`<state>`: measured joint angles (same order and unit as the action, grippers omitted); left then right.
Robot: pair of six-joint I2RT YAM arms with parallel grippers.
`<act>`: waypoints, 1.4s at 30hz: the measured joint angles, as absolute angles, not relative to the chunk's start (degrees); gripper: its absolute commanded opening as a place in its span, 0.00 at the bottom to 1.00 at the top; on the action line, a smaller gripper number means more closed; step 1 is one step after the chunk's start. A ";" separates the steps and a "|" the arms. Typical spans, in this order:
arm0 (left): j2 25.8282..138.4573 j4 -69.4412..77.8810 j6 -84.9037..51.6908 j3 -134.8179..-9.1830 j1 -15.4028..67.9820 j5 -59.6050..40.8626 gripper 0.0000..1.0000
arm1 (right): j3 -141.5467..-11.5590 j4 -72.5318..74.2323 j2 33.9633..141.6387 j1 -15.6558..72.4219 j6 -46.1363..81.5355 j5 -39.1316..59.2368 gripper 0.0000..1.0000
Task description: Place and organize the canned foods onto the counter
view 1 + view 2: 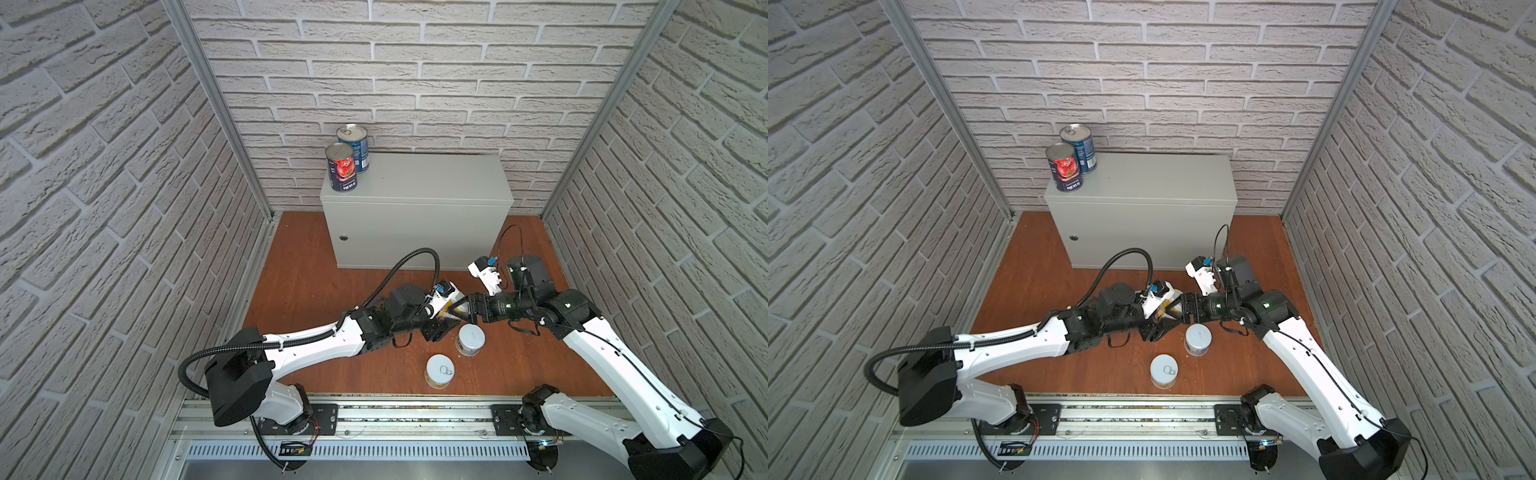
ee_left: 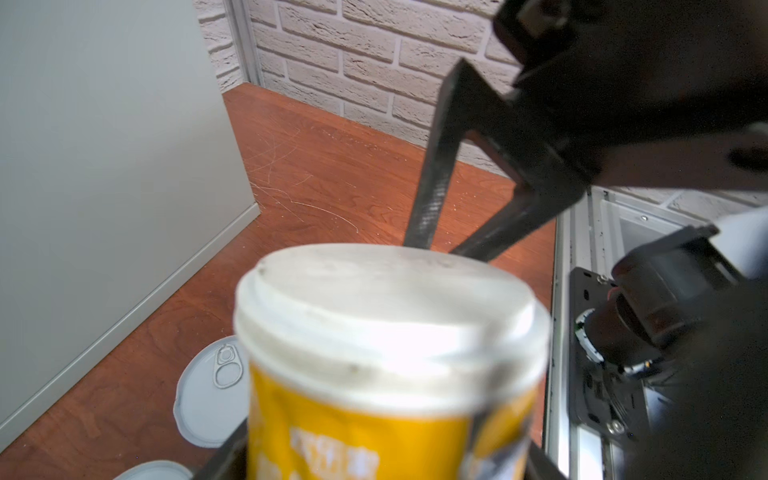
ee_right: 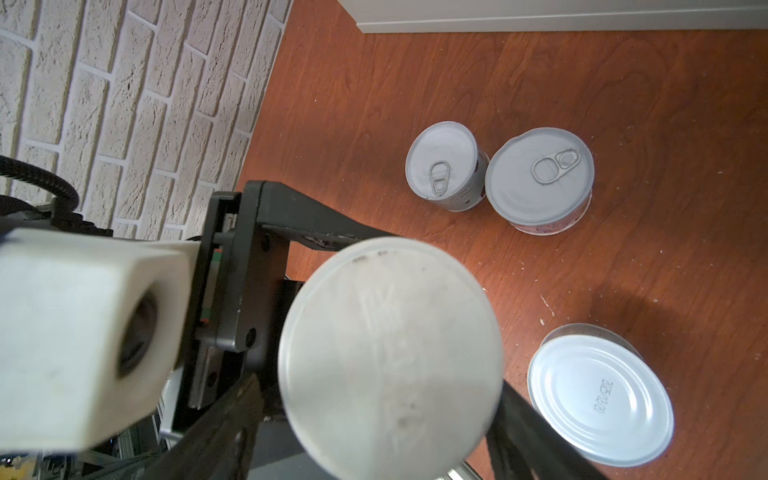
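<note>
Clenching the yellow can, left end effector meets released right end effector; four cans stand below.

A robot test cell dressed as a room, not a real home. The brick walls are printed panels held in bare aluminium posts. Two robot arms are bolted to a metal rail at the front edge. A plain grey cabinet stands on the wood-look floor.
</note>
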<state>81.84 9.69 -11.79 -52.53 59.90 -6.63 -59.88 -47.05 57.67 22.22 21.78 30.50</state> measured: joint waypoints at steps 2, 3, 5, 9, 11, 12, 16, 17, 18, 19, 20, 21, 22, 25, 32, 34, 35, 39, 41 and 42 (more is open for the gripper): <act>82.43 9.34 -12.49 -53.30 59.59 -5.74 0.50 | -59.88 -47.31 56.95 22.22 21.69 29.91 0.86; 82.59 9.30 -12.73 -53.41 59.37 -5.23 0.50 | -59.88 -47.51 56.51 22.22 21.61 29.52 0.86; 82.63 8.84 -13.39 -53.43 58.92 -4.47 0.49 | -59.88 -47.99 55.72 22.22 21.52 28.58 0.86; 82.63 7.77 -14.83 -53.43 57.67 -3.60 0.49 | -59.88 -49.04 54.52 22.22 21.21 27.00 0.86; 82.63 7.53 -15.42 -53.43 57.06 -3.38 0.49 | -59.88 -49.19 54.08 22.22 21.12 26.50 0.86; 82.63 7.49 -15.75 -53.43 56.77 -3.20 0.49 | -59.88 -49.19 53.91 22.22 21.06 26.30 0.86; 82.63 7.38 -17.21 -53.43 55.96 -2.63 0.48 | -59.77 -49.21 53.60 22.22 20.97 25.12 0.86; 82.67 7.29 -17.65 -53.43 55.86 -2.59 0.48 | -59.70 -49.17 53.58 22.22 20.97 24.86 0.86; 82.72 7.25 -18.00 -53.43 55.75 -2.57 0.48 | -59.55 -49.12 53.56 22.22 20.97 24.58 0.86; 82.81 7.22 -18.24 -53.43 55.57 -2.55 0.48 | -59.37 -49.12 53.49 22.22 20.97 24.29 0.86; 82.87 7.18 -18.46 -53.41 55.55 -2.52 0.48 | -59.16 -49.17 53.45 22.22 20.99 24.01 0.86; 82.89 7.14 -18.72 -53.41 55.53 -2.50 0.48 | -58.83 -49.08 53.32 22.22 20.99 23.70 0.86; 82.89 7.11 -18.96 -53.43 55.44 -2.46 0.48 | -58.41 -49.06 53.06 22.22 21.02 23.42 0.86; 82.89 7.14 -19.20 -53.43 55.18 -2.37 0.47 | -57.04 -48.84 51.70 22.22 21.19 22.72 0.86; 82.89 7.11 -19.22 -53.43 54.85 -2.39 0.48 | -52.36 -46.76 47.20 22.22 22.92 21.58 0.86; 82.91 7.16 -19.18 -53.43 54.85 -2.57 0.48 | -50.54 -45.89 46.15 22.22 23.70 21.15 0.86; 83.00 7.09 -19.18 -53.54 54.85 -2.68 0.48 | -49.69 -45.50 45.67 22.22 24.05 20.93 0.86; 83.66 7.64 -19.22 -54.33 54.83 -3.31 0.44 | -46.37 -43.59 43.88 22.22 25.67 20.82 0.86; 83.70 7.73 -19.22 -54.33 54.81 -3.90 0.42 | -45.23 -42.68 43.40 22.22 26.37 20.82 0.86; 83.77 7.70 -19.22 -54.35 54.81 -4.19 0.41 | -44.91 -42.35 43.33 22.22 26.63 20.82 0.86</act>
<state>83.77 7.70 -19.22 -54.35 54.81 -4.19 -44.91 -42.35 43.33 22.22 26.63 20.82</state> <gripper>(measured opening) 0.700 0.862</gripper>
